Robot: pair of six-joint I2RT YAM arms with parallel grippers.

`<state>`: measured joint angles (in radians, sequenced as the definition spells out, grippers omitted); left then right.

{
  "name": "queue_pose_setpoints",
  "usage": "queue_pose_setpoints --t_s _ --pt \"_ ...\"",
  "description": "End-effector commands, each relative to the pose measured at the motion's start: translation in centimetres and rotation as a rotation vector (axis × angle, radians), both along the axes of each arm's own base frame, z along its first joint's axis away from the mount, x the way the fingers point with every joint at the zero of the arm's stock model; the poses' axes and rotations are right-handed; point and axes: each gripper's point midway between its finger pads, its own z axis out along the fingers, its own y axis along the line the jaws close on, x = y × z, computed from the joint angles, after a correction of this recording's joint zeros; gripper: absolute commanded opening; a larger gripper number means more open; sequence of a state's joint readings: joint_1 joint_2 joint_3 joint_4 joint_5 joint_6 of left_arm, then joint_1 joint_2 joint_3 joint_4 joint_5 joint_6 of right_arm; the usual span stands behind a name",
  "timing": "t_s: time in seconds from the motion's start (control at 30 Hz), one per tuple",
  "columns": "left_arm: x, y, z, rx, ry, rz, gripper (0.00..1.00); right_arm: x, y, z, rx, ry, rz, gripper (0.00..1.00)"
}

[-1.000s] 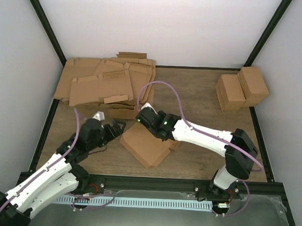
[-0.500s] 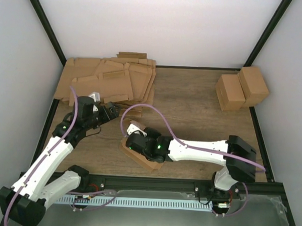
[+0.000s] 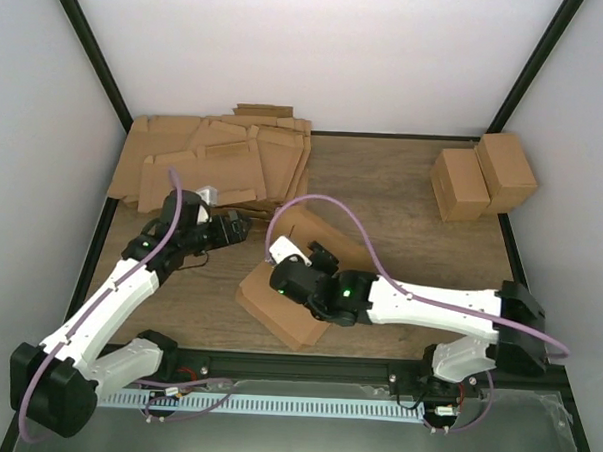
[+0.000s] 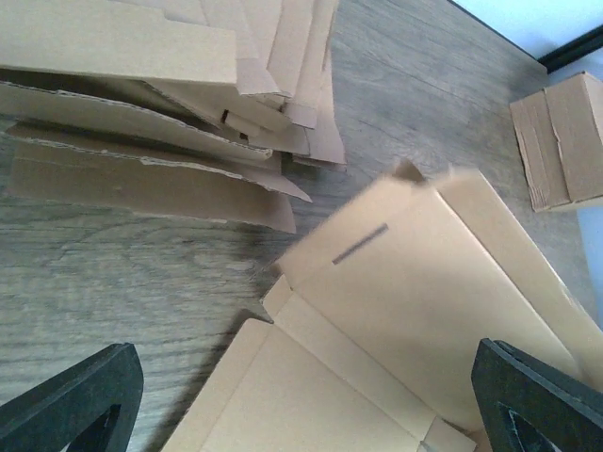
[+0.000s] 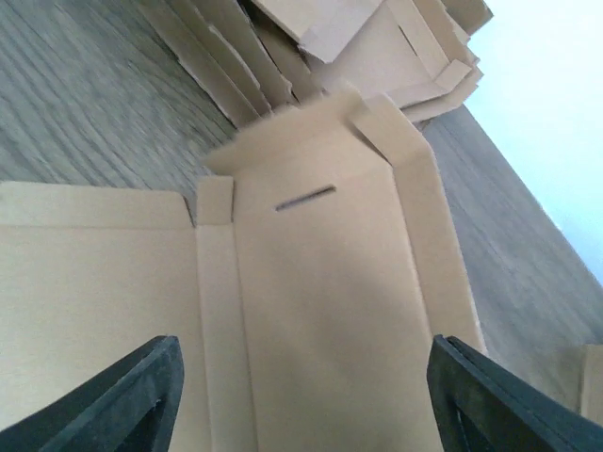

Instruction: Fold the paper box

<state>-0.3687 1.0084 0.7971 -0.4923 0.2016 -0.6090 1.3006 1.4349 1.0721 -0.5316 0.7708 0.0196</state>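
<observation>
The paper box (image 3: 281, 310) lies near the table's front edge, partly folded. Its slotted panel (image 3: 307, 226) tilts up toward the back. My right gripper (image 3: 298, 268) hovers just over the box with its jaws wide apart and nothing between them. The right wrist view shows the box (image 5: 330, 311) spread below the gripper (image 5: 306, 405), with a thin slot (image 5: 305, 198) in the far panel. My left gripper (image 3: 239, 226) is open, a short way left of the raised panel and apart from it. In the left wrist view the box (image 4: 415, 301) fills the space beyond the gripper (image 4: 301, 414).
A stack of flat die-cut cardboard sheets (image 3: 214, 162) covers the back left; it also shows in the wrist views (image 4: 170, 113) (image 5: 358, 47). Two small closed cartons (image 3: 482, 176) stand at the back right. Black frame rails border the table.
My right gripper went from shut to wide open and drew back over the box. The box's slotted panel has come up. The left gripper swung back, away from the box, staying open.
</observation>
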Motion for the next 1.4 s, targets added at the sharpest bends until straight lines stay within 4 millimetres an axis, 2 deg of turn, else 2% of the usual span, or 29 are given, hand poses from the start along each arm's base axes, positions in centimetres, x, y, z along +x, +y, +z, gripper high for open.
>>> queue_pose_setpoints --t_s 0.0,0.1,0.2,0.3,0.4,0.5,0.63,0.73,0.83,0.93,1.17,1.37 --pt "0.8 -1.4 0.3 -0.035 -0.07 -0.08 0.98 -1.0 0.3 3.7 0.244 0.147 -0.011 0.75" --pt "1.4 -1.9 -0.2 -0.041 -0.071 -0.092 0.97 -1.0 -0.3 4.4 0.337 0.235 -0.042 0.77" --pt "1.9 -2.6 -0.8 -0.044 -0.055 -0.112 0.97 0.0 -1.6 4.9 0.437 0.311 -0.117 0.87" --pt "2.4 -3.7 -1.6 -0.028 -0.046 -0.146 0.96 1.2 -3.4 4.0 0.547 0.442 -0.218 0.93" --pt "3.0 -4.4 -2.6 0.029 -0.045 -0.163 0.95 2.7 -6.6 1.2 0.63 0.561 -0.365 0.94" --pt "3.8 -4.8 -4.1 0.091 -0.024 -0.167 0.93 3.5 -10.3 -2.1 0.704 0.646 -0.529 0.91" --pt "5.2 -5.4 -5.5 0.185 -0.018 -0.175 0.87 3.0 -14.3 -6.1 0.778 0.718 -0.71 0.86" --pt "6.2 -6.2 -5.6 0.254 -0.039 -0.196 0.83 2.3 -16.2 -7.9 0.79 0.726 -0.825 0.82" --pt "7.0 -7.4 -5.8 0.302 -0.054 -0.238 0.77 1.6 -17.2 -9.4 0.804 0.743 -0.919 0.79" --pt "7.6 -8.6 -6.5 0.348 -0.055 -0.284 0.73 1.3 -17.2 -10.6 0.824 0.768 -0.963 0.77" --pt "8.9 -9.4 -7.6 0.421 -0.06 -0.293 0.72 1.9 -17.3 -12.3 0.83 0.765 -1.037 0.76" --pt "8.6 -9.9 -8.2 0.425 -0.051 -0.297 0.73 1.6 -18.4 -14.3 0.771 0.761 -1.148 0.68"
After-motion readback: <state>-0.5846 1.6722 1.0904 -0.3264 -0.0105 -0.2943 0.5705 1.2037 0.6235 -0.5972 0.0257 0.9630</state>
